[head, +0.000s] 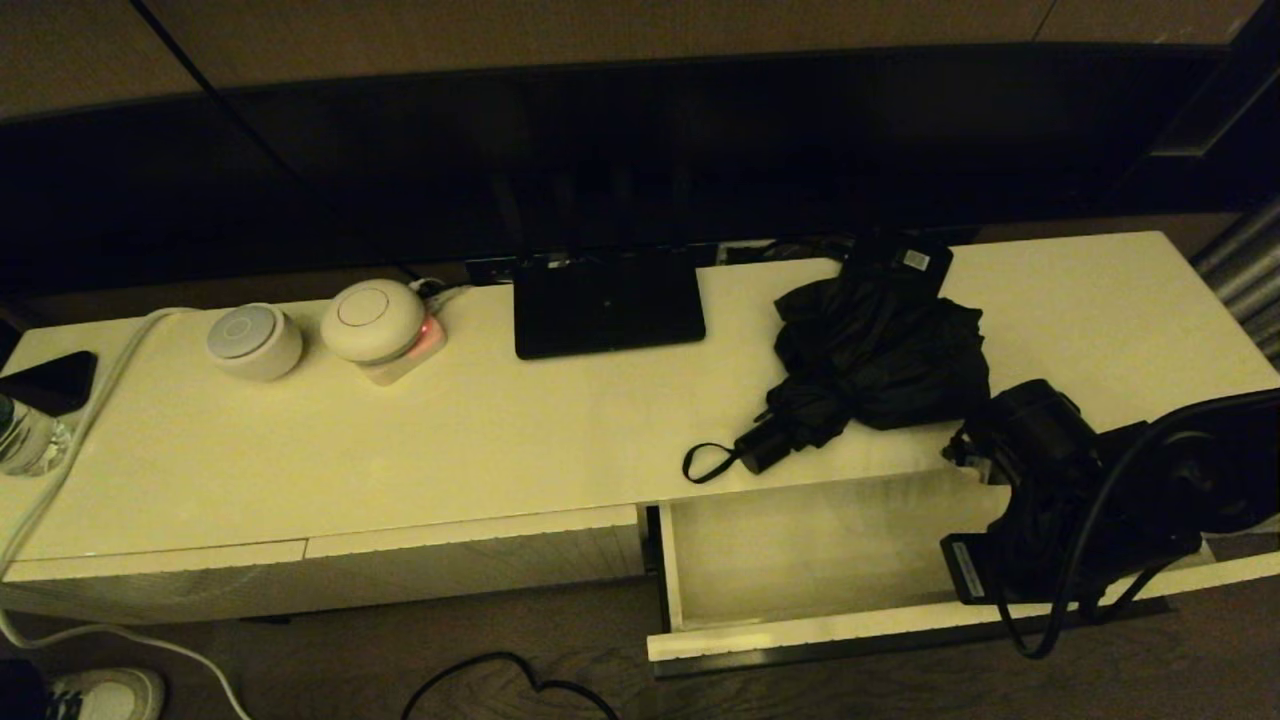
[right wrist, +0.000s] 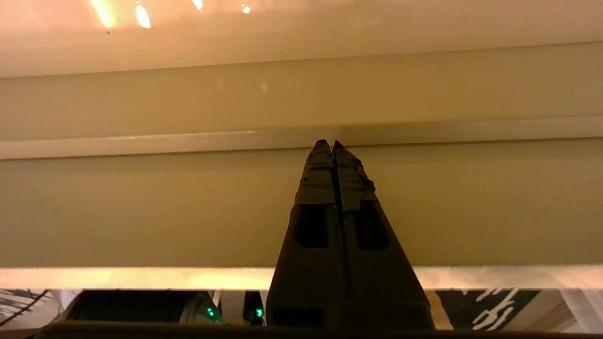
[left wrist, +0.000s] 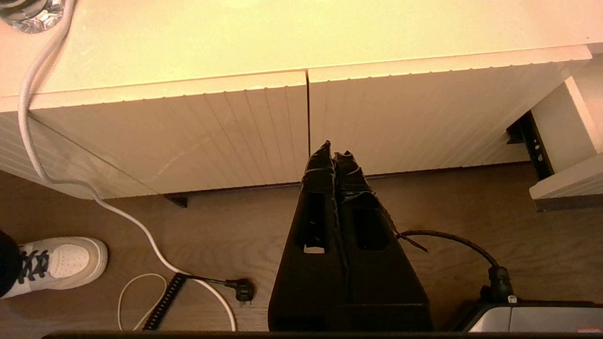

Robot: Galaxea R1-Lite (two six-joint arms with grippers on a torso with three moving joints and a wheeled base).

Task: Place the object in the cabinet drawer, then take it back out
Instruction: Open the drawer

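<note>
status: the cabinet drawer stands partly pulled out at the lower right of the head view, its pale interior bare as far as can be seen. the umbrella lies on the cabinet top, right of centre, handle and wrist-strap loop pointing toward the front edge just above the drawer opening. judged from this, opening is still under way — placing the umbrella inside, and retrieving it, remain.

right gripper: clenched, fingers pressed together, holding nothing. it sits over the right part of the drawer at the right edge of the head view; the umbrella lies up and to the left of it, near but apart.

left gripper: likewise clenched and empty, parked low in front of the closed ribbed drawer fronts, above the floor.

next move calls for finishing the pull, then opening the right fingers before reaching the umbrella.
</note>
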